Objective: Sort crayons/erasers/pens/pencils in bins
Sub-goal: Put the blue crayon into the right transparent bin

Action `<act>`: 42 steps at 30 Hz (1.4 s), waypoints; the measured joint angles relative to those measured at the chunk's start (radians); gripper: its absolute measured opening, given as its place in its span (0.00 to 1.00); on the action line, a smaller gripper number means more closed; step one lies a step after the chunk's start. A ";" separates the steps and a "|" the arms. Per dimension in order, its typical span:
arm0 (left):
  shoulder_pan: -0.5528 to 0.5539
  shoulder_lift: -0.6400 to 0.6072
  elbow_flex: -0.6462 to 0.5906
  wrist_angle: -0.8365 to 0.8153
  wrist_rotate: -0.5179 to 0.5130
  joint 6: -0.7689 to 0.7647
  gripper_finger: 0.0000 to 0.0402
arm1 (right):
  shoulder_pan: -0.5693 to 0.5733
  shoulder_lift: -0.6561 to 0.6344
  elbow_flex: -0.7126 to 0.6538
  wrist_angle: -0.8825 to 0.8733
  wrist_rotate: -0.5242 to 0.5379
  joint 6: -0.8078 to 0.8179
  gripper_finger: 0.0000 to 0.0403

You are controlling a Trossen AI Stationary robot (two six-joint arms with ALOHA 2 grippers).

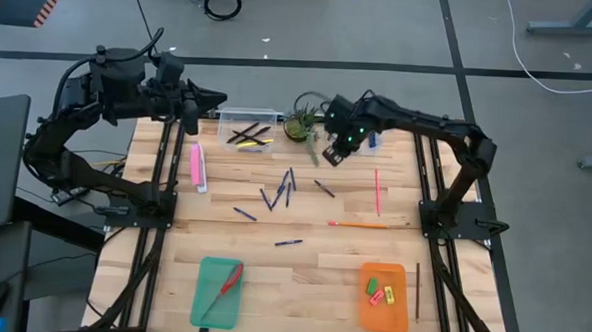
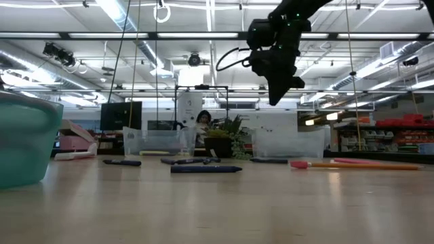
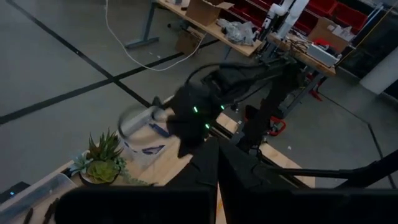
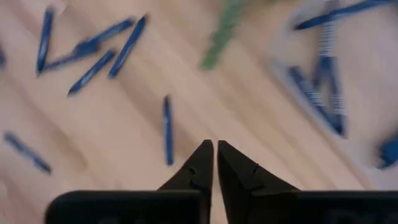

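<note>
Several blue pens [image 1: 280, 190] lie scattered on the wooden table's far middle; one [image 4: 168, 130] lies below my right gripper [image 4: 215, 144]. That gripper [image 1: 333, 156] hangs high over the table beside the plant, pointing down, shut, with nothing between its fingers. A clear bin [image 1: 248, 124] at the far edge holds dark and yellow pencils. A second clear bin [image 4: 323, 74] with blue pens sits beside my right arm. The orange tray [image 1: 383, 310] at the near right holds erasers [image 1: 381, 292]. My left gripper [image 1: 219, 101] is shut, raised over the far left corner.
A potted plant [image 1: 300, 126] stands between the two clear bins. A long pink box [image 1: 198, 167] lies at the left. The teal tray [image 1: 210, 307] holds red-handled scissors [image 1: 226, 288]. A pink stick [image 1: 378, 190], an orange one [image 1: 358, 225] and a dark one [image 1: 418, 291] lie on the right.
</note>
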 joint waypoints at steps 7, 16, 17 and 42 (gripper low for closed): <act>0.000 0.000 0.000 0.001 -0.010 0.008 0.06 | 0.153 0.045 -0.084 0.118 0.020 0.016 0.24; 0.000 0.000 0.000 0.002 -0.010 0.009 0.03 | 0.196 0.167 -0.202 0.187 0.033 0.154 0.26; 0.000 0.000 0.000 0.002 -0.009 0.009 0.03 | 0.196 0.175 -0.209 0.194 0.033 0.154 0.26; -0.001 0.000 0.000 0.022 -0.008 -0.017 0.06 | 0.118 0.170 -0.292 0.311 -0.079 0.119 0.21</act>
